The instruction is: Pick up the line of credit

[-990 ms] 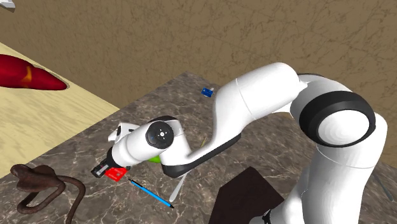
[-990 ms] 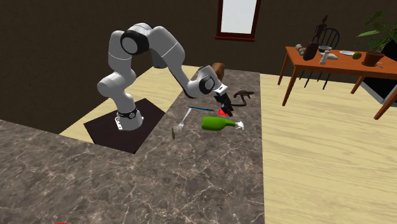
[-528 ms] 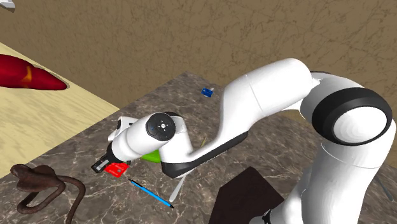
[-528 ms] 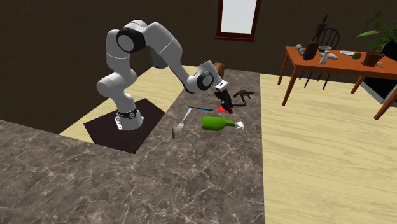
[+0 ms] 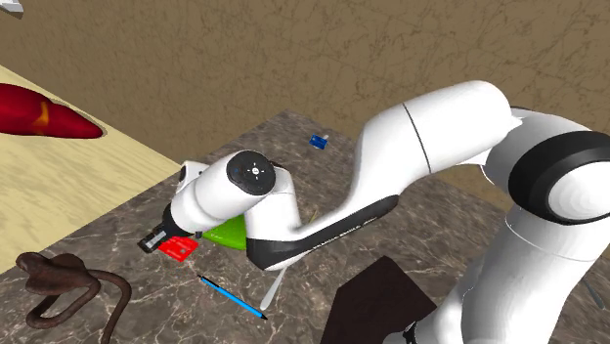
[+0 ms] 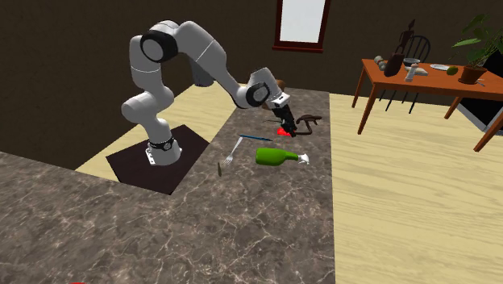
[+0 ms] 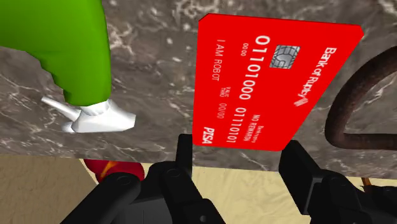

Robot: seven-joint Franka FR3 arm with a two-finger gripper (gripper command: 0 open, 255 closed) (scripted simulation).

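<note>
The red bank card [image 7: 267, 76] carries white numbers and a chip, and my gripper [image 7: 238, 149] is shut on its lower edge, one black finger at each side. In the shoulder view the card [image 5: 179, 247] hangs at the gripper [image 5: 154, 240] just above the dark marble counter [image 5: 127, 220]. From the second exterior view, card [image 6: 282, 131] and gripper [image 6: 281, 123] are off the surface, just beyond the green bottle [image 6: 274, 156].
The green bottle [image 5: 227, 233] lies on its side right beside the card. A blue pen [image 5: 232, 296] and a fork [image 6: 234, 151] lie nearer the stand. A brown curled object [image 5: 59, 283] sits by the counter edge. A small blue item [image 5: 318, 141] lies farther back.
The arm has lifted and swung outward, taking the red card up off the counter with it. The bottle, pen and fork have stayed in place.
</note>
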